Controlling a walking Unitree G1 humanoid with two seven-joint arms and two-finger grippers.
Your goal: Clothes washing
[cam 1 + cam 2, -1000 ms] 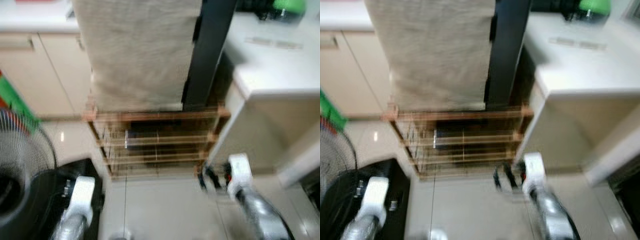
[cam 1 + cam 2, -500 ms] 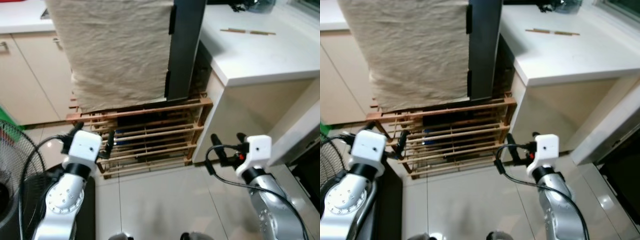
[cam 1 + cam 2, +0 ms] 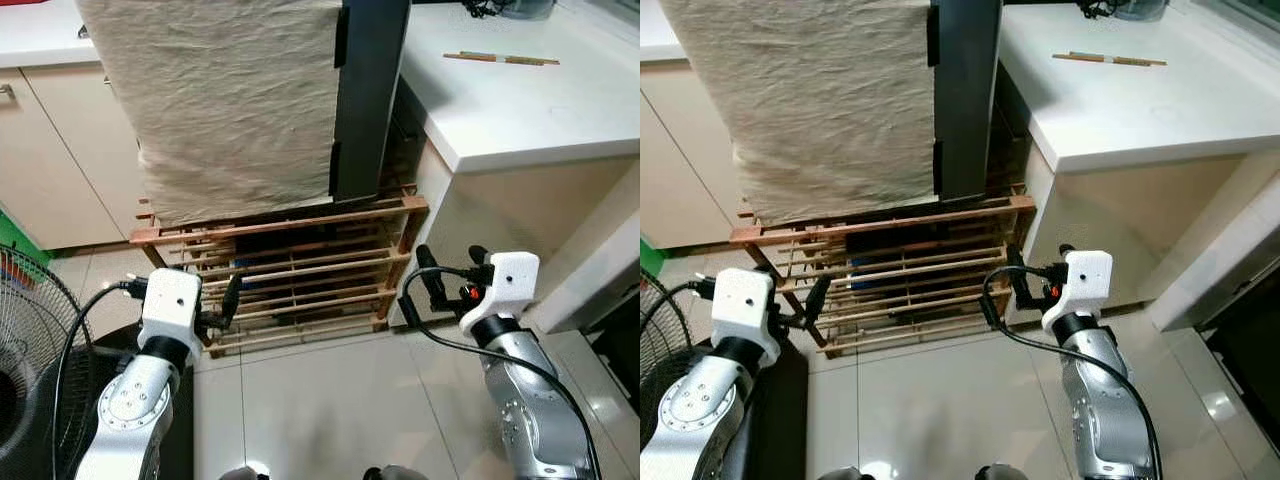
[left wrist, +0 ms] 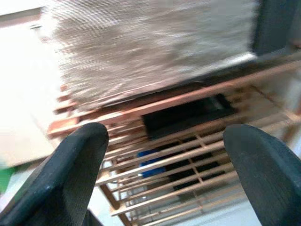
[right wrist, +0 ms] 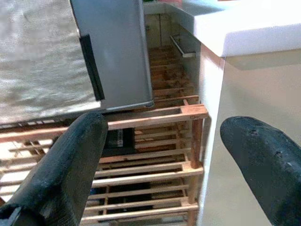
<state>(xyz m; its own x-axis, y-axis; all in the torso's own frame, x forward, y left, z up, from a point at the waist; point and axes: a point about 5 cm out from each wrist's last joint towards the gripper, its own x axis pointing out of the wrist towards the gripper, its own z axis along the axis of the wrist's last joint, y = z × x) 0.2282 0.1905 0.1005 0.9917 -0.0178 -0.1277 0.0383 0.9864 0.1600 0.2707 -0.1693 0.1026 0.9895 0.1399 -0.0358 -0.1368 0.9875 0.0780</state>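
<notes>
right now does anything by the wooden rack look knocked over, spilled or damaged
Nothing stands out. The wooden rack stands level on the floor, the beige cloth hangs straight above it, and both the left gripper and right gripper hover open, touching nothing.

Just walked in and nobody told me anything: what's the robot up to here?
Nothing is being handled yet. The robot faces a wooden slatted rack on the floor, beside a white counter. A beige cloth hangs down over the rack's top. Both arms are raised toward the rack: the left gripper and the right gripper are open, each holding nothing. A fan stands at the robot's left.
</notes>
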